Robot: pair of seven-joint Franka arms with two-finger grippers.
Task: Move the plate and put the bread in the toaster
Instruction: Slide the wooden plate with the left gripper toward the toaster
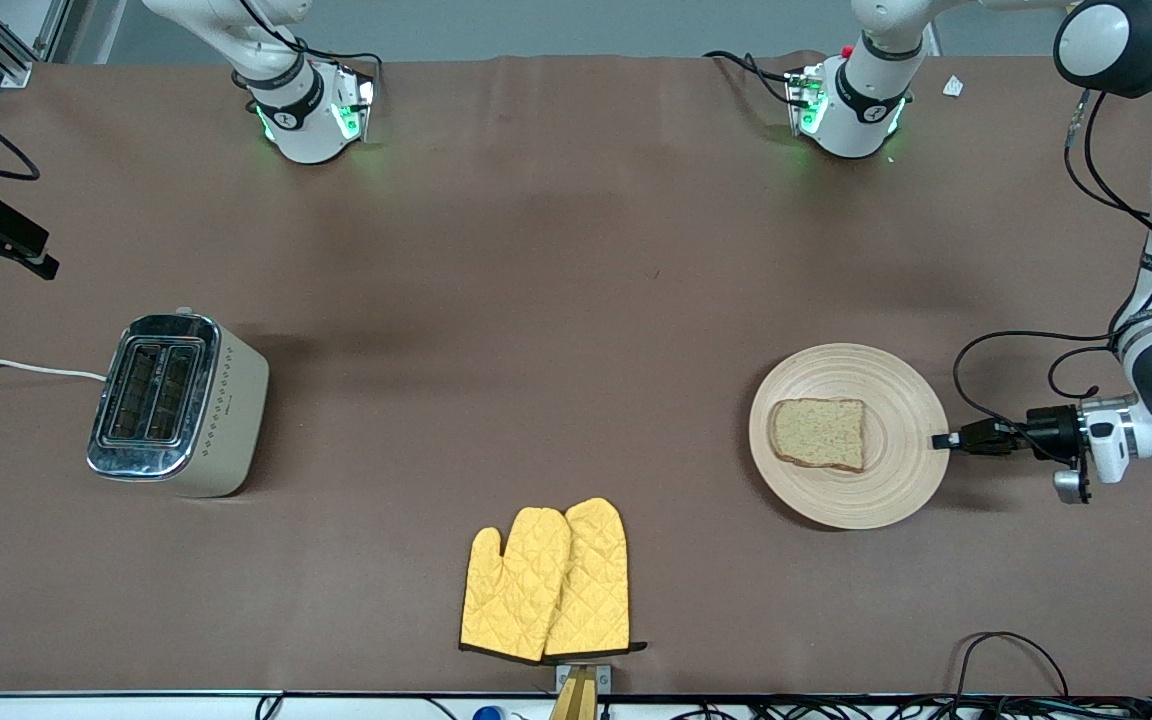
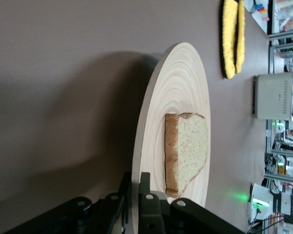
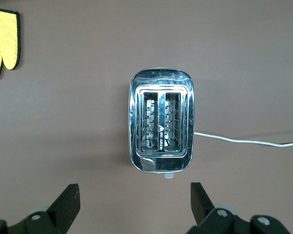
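The round wooden plate [image 1: 896,400] is toward the left arm's end of the table with the bread [image 1: 820,433] flat on it. My left gripper [image 1: 941,440] is a little above the table and shut on the plate's rim. In the left wrist view the gripper [image 2: 136,176] pinches that rim, one finger above the plate [image 2: 178,83] and one below, with the bread [image 2: 190,146] just past it. The toaster [image 1: 176,405] stands toward the right arm's end, slots empty. My right gripper [image 3: 134,204] is open and empty, high over the table beside the toaster [image 3: 161,122].
A pair of yellow oven mitts [image 1: 548,582] lies near the table's front edge, between the toaster and the plate. The toaster's white cord [image 1: 16,367] runs off the table's end. Cables trail from the left arm's wrist.
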